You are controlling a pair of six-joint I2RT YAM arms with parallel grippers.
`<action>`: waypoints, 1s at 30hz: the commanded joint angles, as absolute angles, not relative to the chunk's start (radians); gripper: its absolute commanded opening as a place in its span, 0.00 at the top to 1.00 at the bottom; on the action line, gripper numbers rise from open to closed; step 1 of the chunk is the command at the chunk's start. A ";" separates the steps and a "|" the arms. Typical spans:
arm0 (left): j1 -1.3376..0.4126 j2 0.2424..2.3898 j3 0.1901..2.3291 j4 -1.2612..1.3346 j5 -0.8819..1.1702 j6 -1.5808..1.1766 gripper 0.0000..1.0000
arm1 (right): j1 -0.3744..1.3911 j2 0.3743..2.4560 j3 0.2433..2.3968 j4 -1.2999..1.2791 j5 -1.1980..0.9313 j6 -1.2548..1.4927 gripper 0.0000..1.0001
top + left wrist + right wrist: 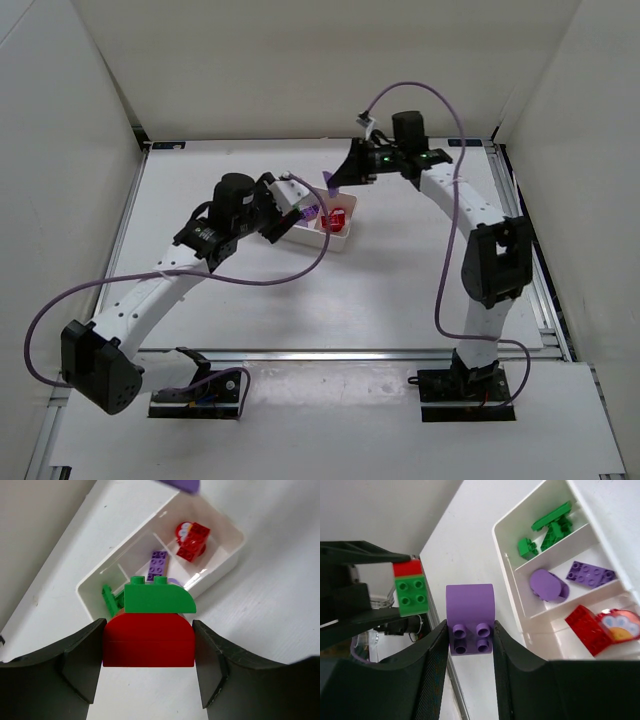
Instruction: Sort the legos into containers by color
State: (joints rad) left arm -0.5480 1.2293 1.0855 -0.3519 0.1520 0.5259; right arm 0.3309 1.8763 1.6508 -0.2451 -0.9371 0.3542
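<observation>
Toward the surface's far edge, clenching a purple brick [469, 617] in the right tool [470, 635] just beyond the tray's [506, 555] purple-holding middle compartment [605, 555]; gripping a red-green stack [148, 625] in the left tool [148, 650].

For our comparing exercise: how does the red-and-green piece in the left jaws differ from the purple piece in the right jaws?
The red-and-green piece is two bricks joined; the purple piece is a single brick. The red-and-green piece shows two colours, the purple piece one. Both are rounded, clamped, and outside the tray.
</observation>
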 commanded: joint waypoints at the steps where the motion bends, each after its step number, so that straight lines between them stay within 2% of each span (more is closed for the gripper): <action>1: -0.493 1.200 1.124 -0.364 0.115 0.453 0.86 | 0.426 1.937 1.727 -0.287 -0.786 0.383 1.00; 11: -0.325 1.236 1.180 -0.391 0.178 0.364 0.86 | 0.535 2.129 1.879 -0.321 -0.580 0.385 1.00; 15: -0.296 1.241 1.184 -0.391 0.193 0.362 0.85 | 0.541 2.175 1.904 -0.344 -0.537 0.367 0.95; 17: -0.290 1.247 1.187 -0.388 0.201 0.361 0.85 | 0.545 2.184 1.894 -0.351 -0.517 0.362 0.85; 19: -0.287 1.252 1.190 -0.388 0.206 0.360 0.85 | 0.548 2.200 1.901 -0.354 -0.515 0.345 0.79; 22: -0.285 1.255 1.192 -0.385 0.213 0.360 0.86 | 0.549 2.212 1.913 -0.357 -0.512 0.333 0.50; 24: -0.285 1.259 1.195 -0.385 0.236 0.357 0.85 | 0.549 2.212 1.922 -0.360 -0.518 0.310 0.38; 27: -0.284 1.266 1.197 -0.385 0.274 0.345 0.85 | 0.549 2.194 1.916 -0.351 -0.548 0.281 0.28; 30: -0.270 1.269 1.193 -0.390 0.357 0.331 0.83 | 0.542 2.151 1.898 -0.333 -0.636 0.265 0.26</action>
State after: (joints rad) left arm -0.2829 1.2793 1.1500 -0.3897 0.2592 0.3599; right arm 0.5446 2.2185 1.8698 -0.3592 -0.5522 0.3058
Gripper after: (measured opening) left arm 0.753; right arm 0.736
